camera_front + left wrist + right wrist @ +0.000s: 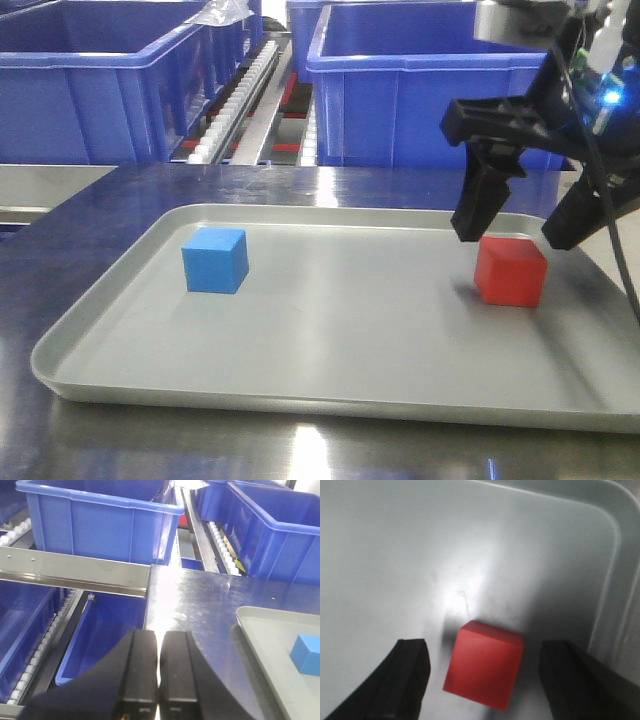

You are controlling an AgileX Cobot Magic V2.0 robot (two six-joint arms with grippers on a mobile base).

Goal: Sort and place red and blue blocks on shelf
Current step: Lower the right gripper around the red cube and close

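The red block [511, 271] rests on the right side of the grey tray [330, 320]. My right gripper [510, 232] hovers open just above it, one finger on each side. From the right wrist the red block [484, 664] lies between the two spread fingers [409, 675], touching neither. The blue block [214, 259] sits alone on the tray's left part; the left wrist view shows the blue block [306, 653] at the right edge. My left gripper [159, 667] is shut and empty, over the steel tabletop left of the tray. The shelf [262, 95] stands behind.
Big dark-blue bins [420, 80] fill the shelf behind the tray, with white roller tracks [235, 95] between them. More bins [100, 522] and a steel rail [75, 572] lie ahead of the left gripper. The tray's raised rim [615, 580] curves close to the right finger.
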